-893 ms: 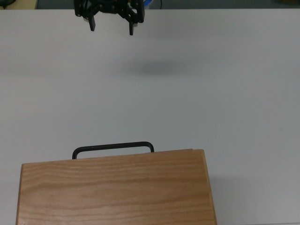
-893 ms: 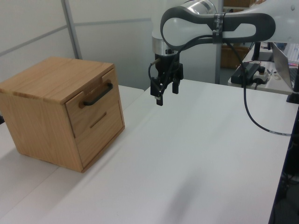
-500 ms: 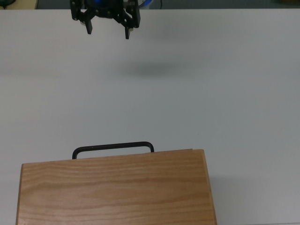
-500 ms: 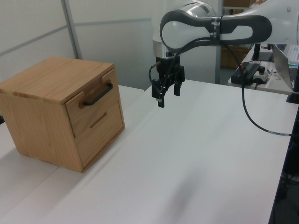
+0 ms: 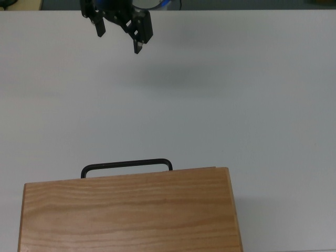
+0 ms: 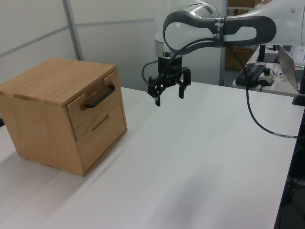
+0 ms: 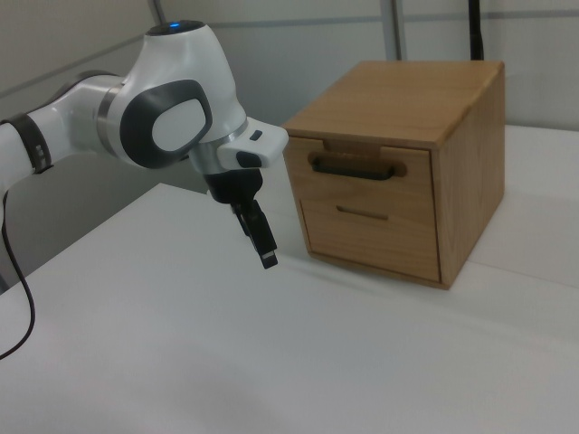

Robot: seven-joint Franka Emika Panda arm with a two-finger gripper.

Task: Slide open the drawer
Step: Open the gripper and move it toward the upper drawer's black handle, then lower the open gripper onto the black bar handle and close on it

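Well apart from the drawer, the claw hangs spread.

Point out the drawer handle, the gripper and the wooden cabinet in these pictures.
handle [image 6: 100,98]: left view, middle of the black bar.
gripper [image 6: 168,93]: left view, midway between its fingertips.
cabinet [image 7: 412,89]: right view, on its grained top.

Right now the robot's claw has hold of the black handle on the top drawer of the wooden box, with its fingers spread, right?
Not quite. The gripper is open, but it hangs in the air, well away from the black handle of the drawer. The left view shows the clear gap between them; the drawer is untouched.
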